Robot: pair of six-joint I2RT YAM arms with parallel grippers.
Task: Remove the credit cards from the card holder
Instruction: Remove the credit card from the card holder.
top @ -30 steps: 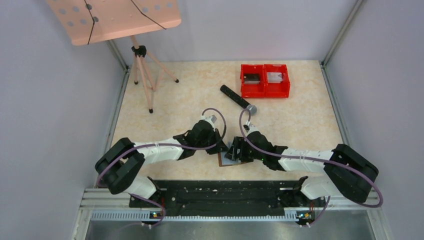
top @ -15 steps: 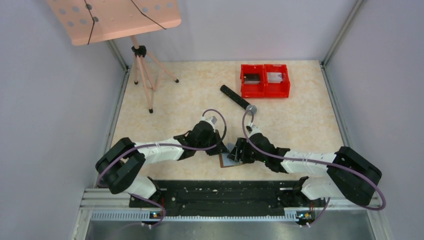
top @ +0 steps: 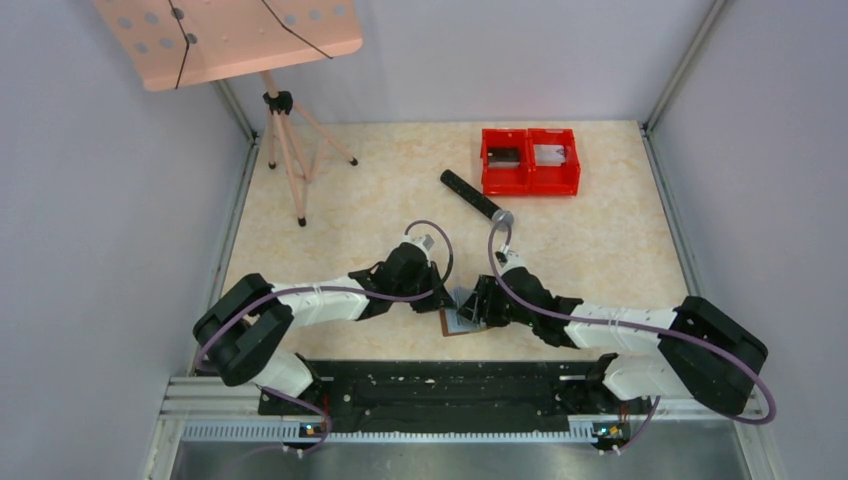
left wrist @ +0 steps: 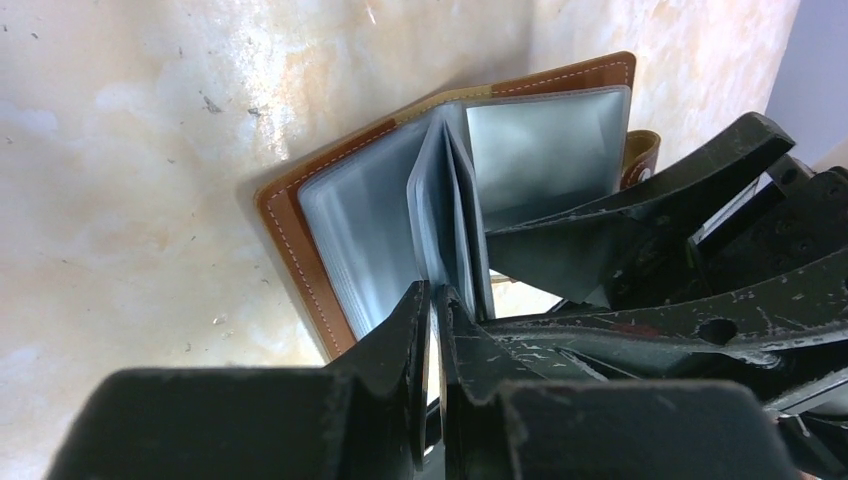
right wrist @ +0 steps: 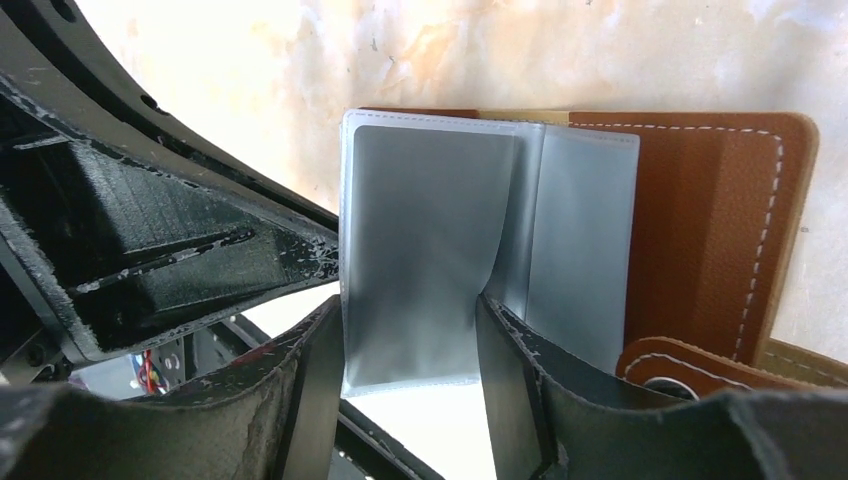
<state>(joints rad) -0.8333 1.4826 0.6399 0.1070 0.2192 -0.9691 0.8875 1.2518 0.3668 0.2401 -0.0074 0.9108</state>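
One holder point(top: 460, 323) lies open by the near edge of the one table point(top: 600, 250). It has several grey sleeves point(left wrist: 350, 235); their exact number cannot be told. There are two arms with one gripper each: the left gripper point(top: 437, 293) and the right gripper point(top: 472, 305). Two red bins point(top: 529, 185) are joined side by side toward the far right corner, with one small item in each. One black bar point(top: 470, 193) lies just beside them. One tripod point(top: 285, 150) at the far left corner carries one pink board point(top: 230, 35).

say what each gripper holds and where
Left gripper pinches the card holder's inner sleeves at their near edge; right gripper straddles one sleeve, jaws apart.
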